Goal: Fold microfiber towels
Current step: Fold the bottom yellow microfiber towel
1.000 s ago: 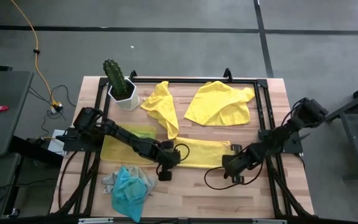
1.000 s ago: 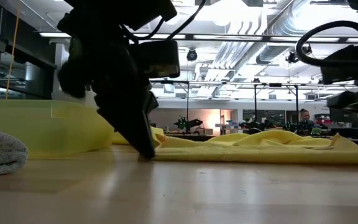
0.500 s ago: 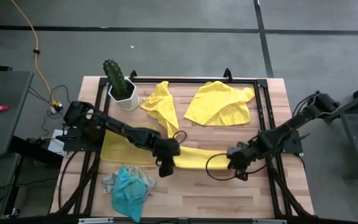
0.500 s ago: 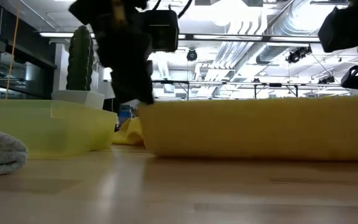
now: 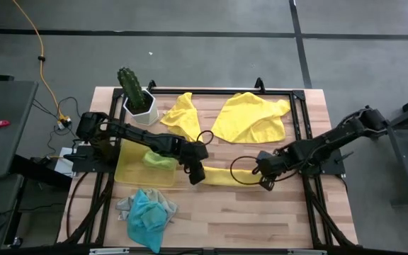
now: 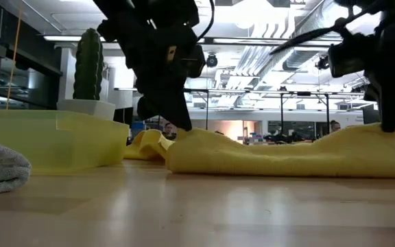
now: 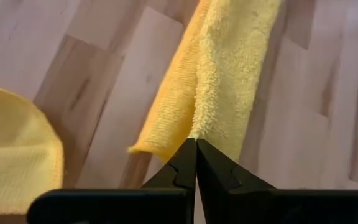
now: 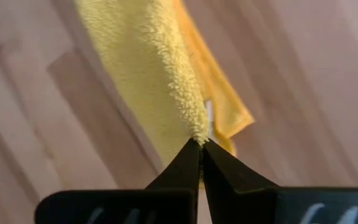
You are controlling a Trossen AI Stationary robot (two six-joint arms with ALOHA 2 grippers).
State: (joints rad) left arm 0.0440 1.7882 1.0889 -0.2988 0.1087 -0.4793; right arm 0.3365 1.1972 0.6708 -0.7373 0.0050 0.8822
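Since a moment ago both my grippers have carried the near edge of the yellow towel [image 5: 222, 175] away from me, so it is now held up as a narrow band in the middle of the table [image 5: 275, 212]. My left gripper [image 5: 195, 173] pinches one end, my right gripper [image 5: 262, 178] the other, both closed tight on the cloth. To fold well, I should lay the held edge exactly along the far edge, keep the towel taut, then let go of both ends together.

Workshop hall around a wooden table [image 5: 261, 212]

Grey floor [image 5: 190, 49] crossed by dark lines; bright ceiling lights [image 6: 252, 10], exposed ducts [image 6: 300, 48] and distant workbenches [image 6: 280, 140] beyond.
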